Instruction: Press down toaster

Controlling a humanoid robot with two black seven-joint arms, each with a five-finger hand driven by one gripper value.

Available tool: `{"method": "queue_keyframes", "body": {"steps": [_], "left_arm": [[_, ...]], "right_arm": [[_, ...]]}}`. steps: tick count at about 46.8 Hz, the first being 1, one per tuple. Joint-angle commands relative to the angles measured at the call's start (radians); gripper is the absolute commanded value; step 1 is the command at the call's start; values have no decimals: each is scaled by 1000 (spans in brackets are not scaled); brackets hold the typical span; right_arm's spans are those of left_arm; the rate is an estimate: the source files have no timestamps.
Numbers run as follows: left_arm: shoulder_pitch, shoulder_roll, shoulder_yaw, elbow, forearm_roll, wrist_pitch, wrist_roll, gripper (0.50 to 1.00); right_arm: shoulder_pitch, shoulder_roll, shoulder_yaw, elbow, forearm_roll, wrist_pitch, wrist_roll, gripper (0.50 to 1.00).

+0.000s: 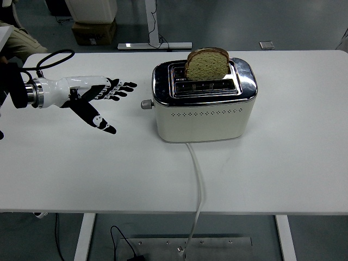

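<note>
White cord (198, 185) trails off the near table (81, 174) edge, running up to the cream toaster (204, 111) with its chrome top. A slice of bread (207, 63) stands tall in the far slot, and the lever knob (145, 104) juts from the end facing the left hand (92, 95). That hand hovers flat, fingers spread wide, holding nothing, fingertips near the knob but apart.
</note>
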Motion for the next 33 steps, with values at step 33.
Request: {"method": "queue_keyframes", "body": {"steps": [33], "left_arm": [[-44, -16, 81, 17, 61, -19, 50, 1000]], "right_arm": [[0, 0, 2, 0, 0, 0, 0, 998]]}}
